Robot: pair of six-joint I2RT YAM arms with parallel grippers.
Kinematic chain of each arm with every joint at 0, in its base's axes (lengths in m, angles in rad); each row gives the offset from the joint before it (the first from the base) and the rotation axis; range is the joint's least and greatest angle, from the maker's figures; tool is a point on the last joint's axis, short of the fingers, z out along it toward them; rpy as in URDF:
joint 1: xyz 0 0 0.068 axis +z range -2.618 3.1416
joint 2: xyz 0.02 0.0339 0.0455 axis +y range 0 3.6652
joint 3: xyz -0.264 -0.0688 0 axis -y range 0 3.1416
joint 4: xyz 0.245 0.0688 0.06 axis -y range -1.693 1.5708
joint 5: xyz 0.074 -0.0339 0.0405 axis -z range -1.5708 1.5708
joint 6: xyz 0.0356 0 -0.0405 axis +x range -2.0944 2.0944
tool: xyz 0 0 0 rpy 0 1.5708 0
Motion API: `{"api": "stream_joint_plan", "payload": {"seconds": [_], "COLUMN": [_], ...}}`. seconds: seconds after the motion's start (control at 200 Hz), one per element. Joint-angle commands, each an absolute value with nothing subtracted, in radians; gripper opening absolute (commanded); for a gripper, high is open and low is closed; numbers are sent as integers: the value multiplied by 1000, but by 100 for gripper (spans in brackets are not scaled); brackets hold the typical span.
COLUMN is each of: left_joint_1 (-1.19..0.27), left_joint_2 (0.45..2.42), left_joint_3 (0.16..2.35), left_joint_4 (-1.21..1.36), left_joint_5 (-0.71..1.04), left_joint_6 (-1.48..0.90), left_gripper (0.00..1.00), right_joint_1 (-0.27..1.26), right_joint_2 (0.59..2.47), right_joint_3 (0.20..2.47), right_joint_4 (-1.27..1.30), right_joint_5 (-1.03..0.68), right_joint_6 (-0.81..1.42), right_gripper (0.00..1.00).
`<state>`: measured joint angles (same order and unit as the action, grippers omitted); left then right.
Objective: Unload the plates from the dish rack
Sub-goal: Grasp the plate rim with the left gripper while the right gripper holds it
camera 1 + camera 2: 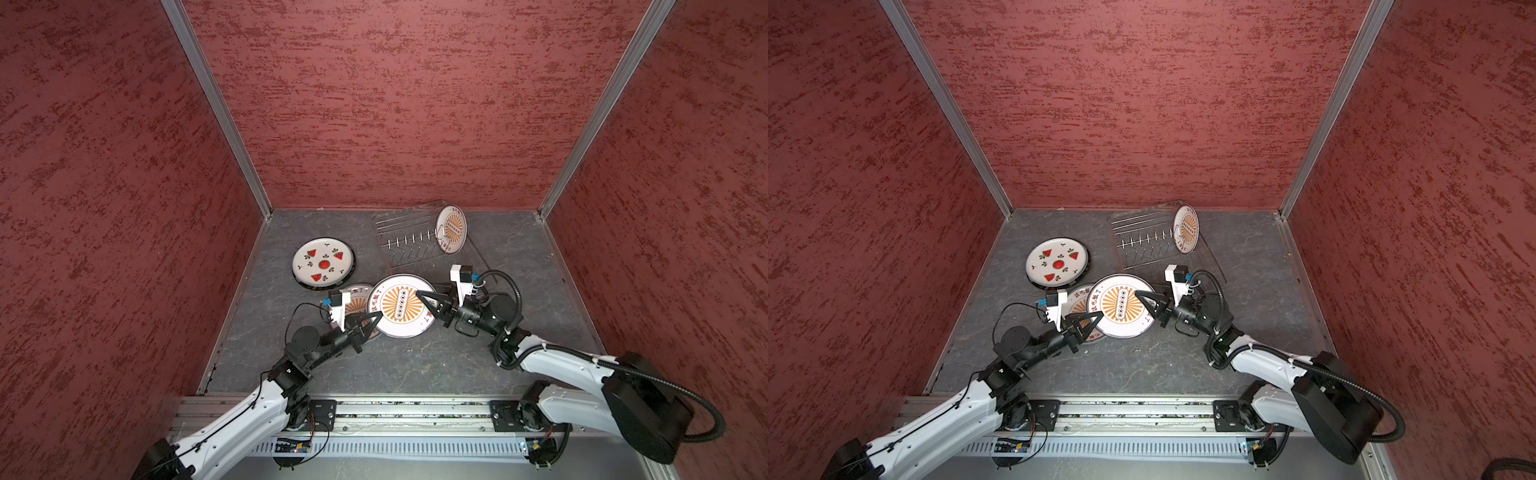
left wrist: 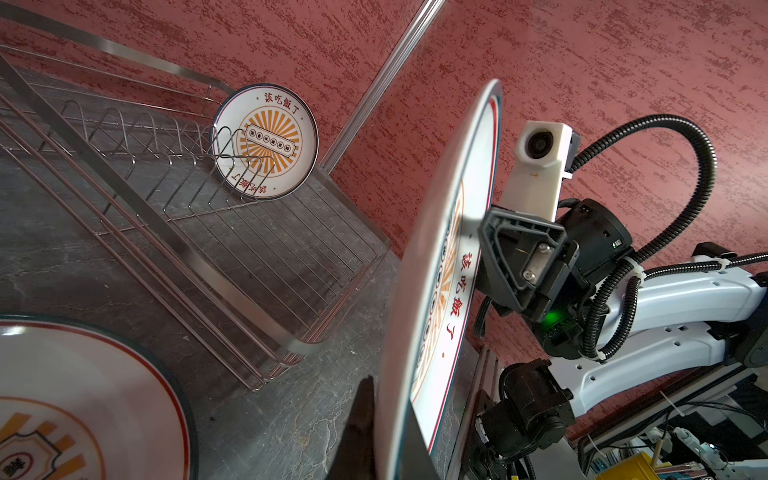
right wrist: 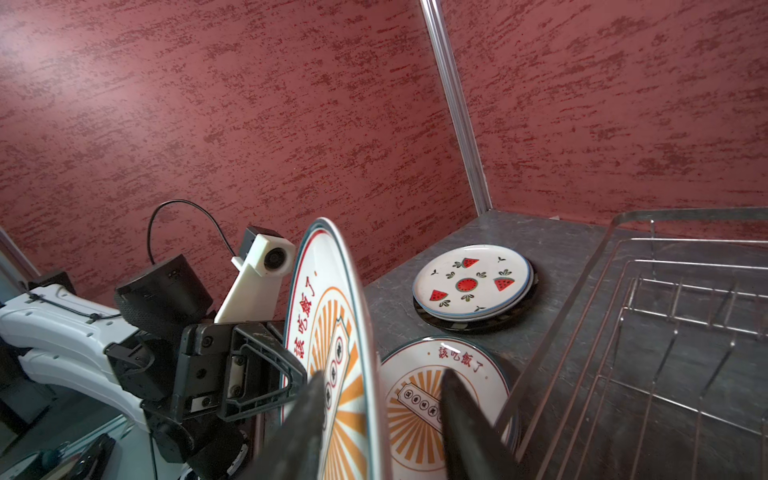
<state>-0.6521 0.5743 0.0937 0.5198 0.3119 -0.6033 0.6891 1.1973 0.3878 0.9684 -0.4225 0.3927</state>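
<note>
Left gripper (image 1: 377,316): I have it clamped on the near rim of the tilted sunburst plate (image 1: 401,305).
Right gripper (image 1: 419,294): jaws apart, straddling that plate's far rim.
Watermelon plate (image 1: 323,262): stacked on top of a dark-rimmed plate, to the left.
Dish rack (image 1: 399,245): at the back, with an upright plate (image 1: 452,228) at its right end.

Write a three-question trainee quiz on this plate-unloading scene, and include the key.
1. True or false: the dish rack holds no plates.
2. The raised sunburst plate hangs between the left claw and the right claw. Which is shut on it? A) left B) right C) both
3. Fill in: the topmost stacked plate shows red ___ slices.
Key: 1 false, an upright sunburst plate stands at its end; 2 A, the right claw is open; 3 watermelon.
</note>
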Motion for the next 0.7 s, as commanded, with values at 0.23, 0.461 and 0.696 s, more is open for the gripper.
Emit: {"api": "stream_joint_plan", "payload": {"seconds": [0.23, 0.461, 0.696], "left_joint_1": [-657, -655, -625], "left_joint_2": [538, 520, 423], "left_joint_3": [124, 118, 101], "left_joint_4": [528, 508, 392], "left_joint_5": [275, 241, 153], "left_joint_6": [-622, -640, -728], "left_gripper": [0, 0, 0], "right_joint_1": [688, 689, 688], "right_joint_2": [1236, 1209, 1192], "right_joint_3": [448, 413, 397], "right_joint_4": [957, 983, 981], "right_joint_5": [-370, -316, -293], "right_joint_6": [409, 403, 398], "right_gripper": [99, 99, 99]}}
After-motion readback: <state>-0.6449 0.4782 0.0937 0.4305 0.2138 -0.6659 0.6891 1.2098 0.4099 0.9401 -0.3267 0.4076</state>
